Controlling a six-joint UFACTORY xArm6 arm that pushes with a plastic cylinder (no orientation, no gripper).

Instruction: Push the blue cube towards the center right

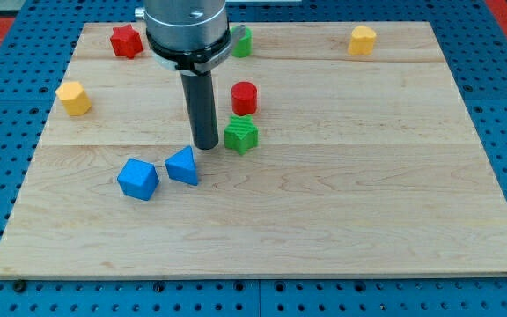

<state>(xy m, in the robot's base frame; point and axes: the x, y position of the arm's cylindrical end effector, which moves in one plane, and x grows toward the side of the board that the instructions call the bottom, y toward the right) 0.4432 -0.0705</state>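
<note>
The blue cube (138, 179) lies on the wooden board (341, 211) at the lower left. A blue triangular block (183, 165) lies just to its right, a small gap between them. My tip (205, 146) rests on the board just above and right of the blue triangular block, close to its upper corner, and to the left of a green star-shaped block (241, 134). The tip is up and to the right of the blue cube, apart from it.
A red cylinder (245, 97) stands above the green star. A red star (126, 40) and a yellow block (73, 98) are at the upper left. A green block (241, 40) shows partly behind the arm. A yellow block (362, 40) is at the upper right.
</note>
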